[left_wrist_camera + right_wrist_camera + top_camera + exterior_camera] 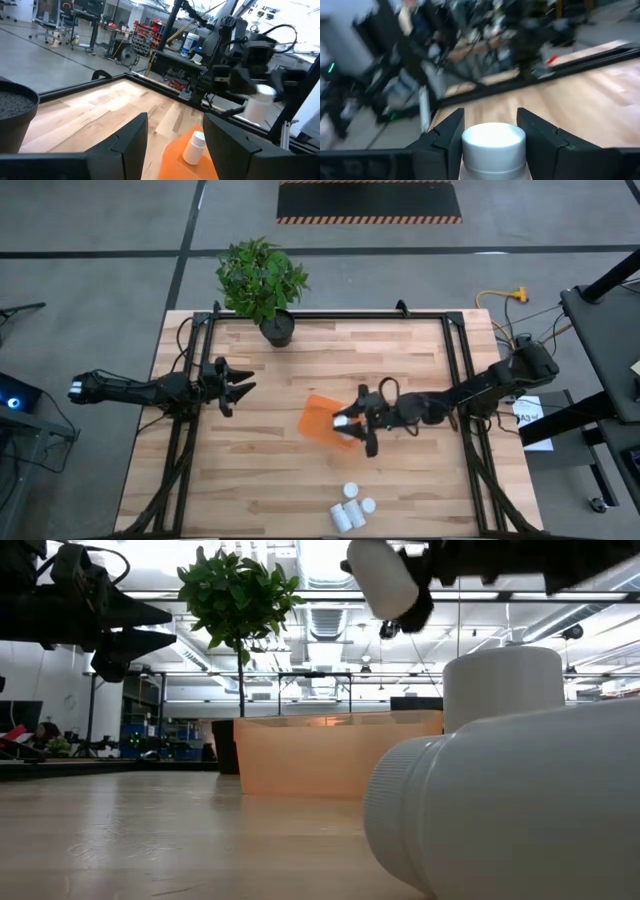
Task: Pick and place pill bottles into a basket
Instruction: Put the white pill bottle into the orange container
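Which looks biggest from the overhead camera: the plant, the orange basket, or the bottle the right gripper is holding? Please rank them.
Largest to smallest in the high view:
1. plant, foliage and pot together
2. basket
3. bottle, held in the right gripper over the basket; it sits slightly nearer the camera, but is still clearly the smallest.

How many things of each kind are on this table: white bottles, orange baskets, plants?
Pill bottles: 6 (4 loose near the table's front edge, 1 held in the right tool, 1 lying in the basket)
Orange basket: 1
Potted plant: 1
Total: 8
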Available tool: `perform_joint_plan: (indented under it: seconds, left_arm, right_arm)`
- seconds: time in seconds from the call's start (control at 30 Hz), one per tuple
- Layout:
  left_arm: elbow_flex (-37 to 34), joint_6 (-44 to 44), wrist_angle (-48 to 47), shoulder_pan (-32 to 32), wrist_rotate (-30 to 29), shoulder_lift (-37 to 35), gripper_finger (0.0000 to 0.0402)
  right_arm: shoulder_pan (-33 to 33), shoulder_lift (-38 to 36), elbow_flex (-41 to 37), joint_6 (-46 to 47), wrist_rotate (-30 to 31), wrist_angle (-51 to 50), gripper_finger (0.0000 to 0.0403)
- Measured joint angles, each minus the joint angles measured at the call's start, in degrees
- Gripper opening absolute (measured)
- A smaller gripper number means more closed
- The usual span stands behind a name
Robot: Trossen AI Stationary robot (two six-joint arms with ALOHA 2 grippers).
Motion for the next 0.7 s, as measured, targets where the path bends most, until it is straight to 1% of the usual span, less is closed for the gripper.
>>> perform_joint_plan:
  seconds: [0.17, 0.33, 0.5, 0.7]
  left_arm:
    - [0.0, 0.0, 0.02, 0.0, -0.01, -0.02, 0.0173]
    - [0.0, 0.0, 0.06, 0.0, 0.0, -0.02, 0.0173]
    - [0.0, 0.0, 0.04, 0.0, 0.0, -0.02, 0.0173]
    - [0.0, 0.0, 0.1, 0.0, 0.0, -0.07, 0.0173]
  right_arm:
    - [-1.03, 3.06, -5.86, 0.58, 4.02, 11.31, 0.015]
    - [-1.82, 5.82, -9.58, 0.63, 6.99, 18.97, 0.015]
    - [-2.31, 9.61, -12.24, 0.43, 7.8, 26.81, 0.015]
    - [-2.8, 14.18, -15.77, -0.79, 10.39, 37.67, 0.015]
